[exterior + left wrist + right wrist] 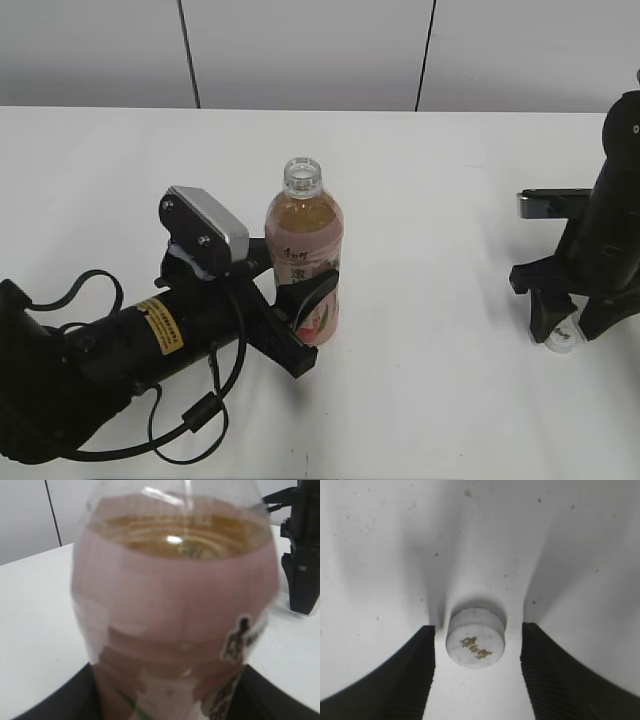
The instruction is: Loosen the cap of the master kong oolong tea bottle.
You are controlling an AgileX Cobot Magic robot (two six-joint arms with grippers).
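Observation:
The oolong tea bottle [304,255] stands upright mid-table with its neck open and no cap on it. It fills the left wrist view [175,610] as a blurred pink label over amber tea. My left gripper [308,315] is shut on the bottle's lower body. The white cap [475,637] lies flat on the table, printed top up, between the fingers of my right gripper [477,672]. That gripper is open, with a gap on each side of the cap. In the exterior view the cap [563,338] shows under the right gripper [565,325] at the right.
The white table [430,200] runs back to a pale panelled wall. The left arm with its loose black cables [190,420] lies across the front left. The right arm [302,550] stands beyond the bottle in the left wrist view.

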